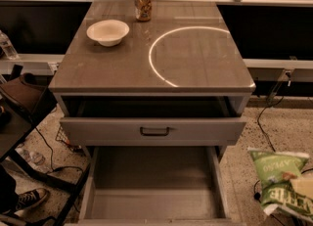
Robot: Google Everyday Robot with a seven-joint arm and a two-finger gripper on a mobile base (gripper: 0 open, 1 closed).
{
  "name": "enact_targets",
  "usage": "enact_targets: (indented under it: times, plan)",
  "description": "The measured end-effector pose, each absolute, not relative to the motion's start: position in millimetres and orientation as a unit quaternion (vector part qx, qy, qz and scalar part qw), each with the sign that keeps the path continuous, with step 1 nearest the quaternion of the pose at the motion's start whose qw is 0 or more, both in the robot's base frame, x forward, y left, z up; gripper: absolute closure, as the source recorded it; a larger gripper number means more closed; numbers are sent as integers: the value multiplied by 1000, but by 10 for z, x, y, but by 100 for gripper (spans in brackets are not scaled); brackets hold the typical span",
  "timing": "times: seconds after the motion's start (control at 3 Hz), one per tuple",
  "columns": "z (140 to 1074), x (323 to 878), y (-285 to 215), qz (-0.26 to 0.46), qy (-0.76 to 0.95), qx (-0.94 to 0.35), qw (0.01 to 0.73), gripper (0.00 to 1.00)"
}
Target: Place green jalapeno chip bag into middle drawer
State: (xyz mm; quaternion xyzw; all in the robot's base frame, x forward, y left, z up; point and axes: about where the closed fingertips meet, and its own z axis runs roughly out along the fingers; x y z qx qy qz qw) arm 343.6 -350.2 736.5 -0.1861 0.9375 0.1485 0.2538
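Crinkly light-green foil chip bag [275, 177] hung low on your right, touching the pale gripper [301, 188], beside the open grey metal drawer tray [151, 178]; its jaws were clenched.

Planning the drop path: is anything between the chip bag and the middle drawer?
Nothing visible. The bag hangs right of the open drawer, by the gripper in the bottom-right corner. The drawer's floor is bare; only its low right wall lies on the way, and the handled drawer front overhangs its back.

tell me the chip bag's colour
Chip bag is light green with white lettering, camera view; tool at its right edge.
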Motion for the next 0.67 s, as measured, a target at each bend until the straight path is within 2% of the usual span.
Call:
enact_targets:
  times: [0.67]
  plan:
    - [6109,3003,-2864,208,943,-198,169,100]
